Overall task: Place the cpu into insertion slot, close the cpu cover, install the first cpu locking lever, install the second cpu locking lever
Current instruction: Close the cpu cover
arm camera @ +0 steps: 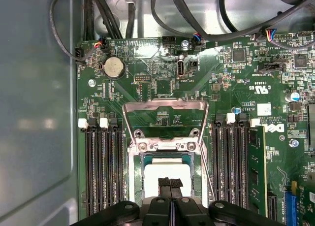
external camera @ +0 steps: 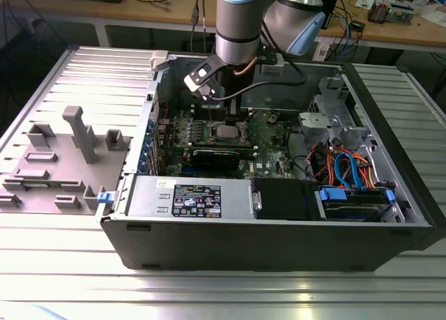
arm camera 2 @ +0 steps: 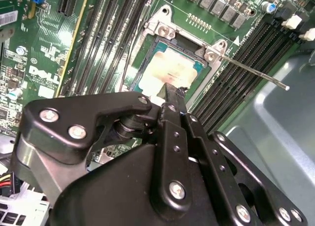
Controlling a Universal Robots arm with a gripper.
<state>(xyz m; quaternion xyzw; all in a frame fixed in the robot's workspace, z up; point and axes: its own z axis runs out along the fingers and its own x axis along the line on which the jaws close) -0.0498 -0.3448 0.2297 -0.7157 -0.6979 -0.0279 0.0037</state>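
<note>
Gripper [arm camera: 170, 181] pressed together, tips over the cpu [arm camera: 150, 182] (seated in insertion slot [arm camera: 134, 162]); cpu cover [arm camera: 165, 106] raised open

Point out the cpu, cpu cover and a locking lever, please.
cpu [arm camera 2: 170, 68], second wrist view, its metal top.
cpu cover [arm camera: 165, 106], first wrist view, bar opposite its hinge.
locking lever [arm camera 2: 251, 72], second wrist view, mid-rod.

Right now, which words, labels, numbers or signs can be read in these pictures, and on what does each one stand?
Black sticker on the case's metal panel: white print, too small to read.
White label on the motherboard, first wrist view: too fine to read.
Large white logo on the motherboard, second wrist view: a brand mark, left unquoted.
The cpu: no print that I can make out.
</note>
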